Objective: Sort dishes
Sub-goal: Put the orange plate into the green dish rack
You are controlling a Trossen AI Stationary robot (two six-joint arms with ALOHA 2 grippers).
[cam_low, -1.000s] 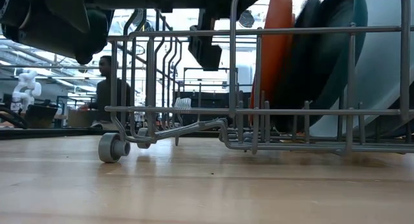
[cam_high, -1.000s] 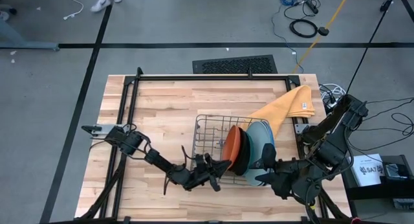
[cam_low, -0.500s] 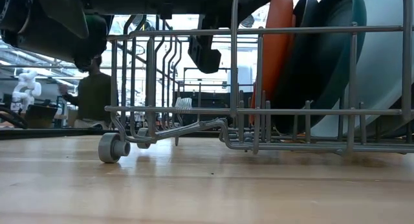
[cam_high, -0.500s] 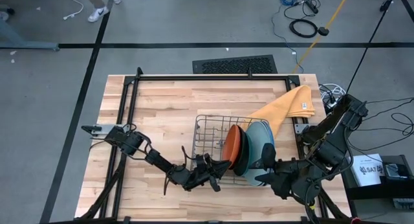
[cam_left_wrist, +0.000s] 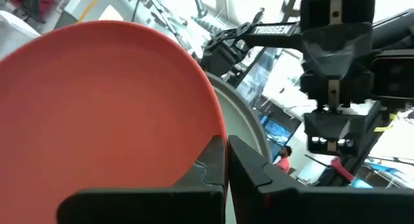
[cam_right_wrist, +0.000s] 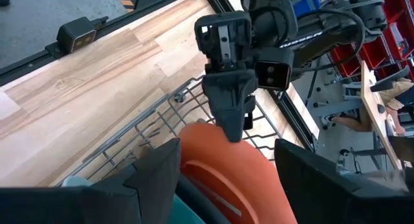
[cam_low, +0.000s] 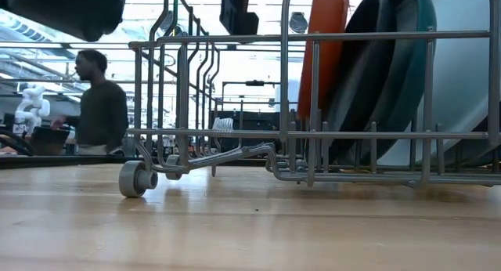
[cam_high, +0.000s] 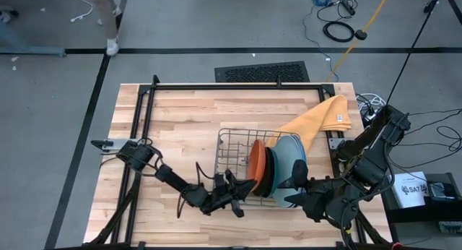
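Behind, 1 person (cam_low: 98, 102) stands beyond the wooden table (cam_high: 180, 127).

Both arms black, chunky jointed links, thin black cables looped along the left arm (cam_high: 170, 179) and right arm (cam_high: 372, 152). Left arm base carries a small silver bracket at the shoulder. Left hand (cam_right_wrist: 230, 130): blocky black housing, two silver screws on a pale plate, small square camera module on the side, wedge-shaped black fingers. Right hand (cam_left_wrist: 336, 120): same black build, white "TROSSEN" lettering on the link behind it, silver screws down the centre, yellow tag near the wrist.
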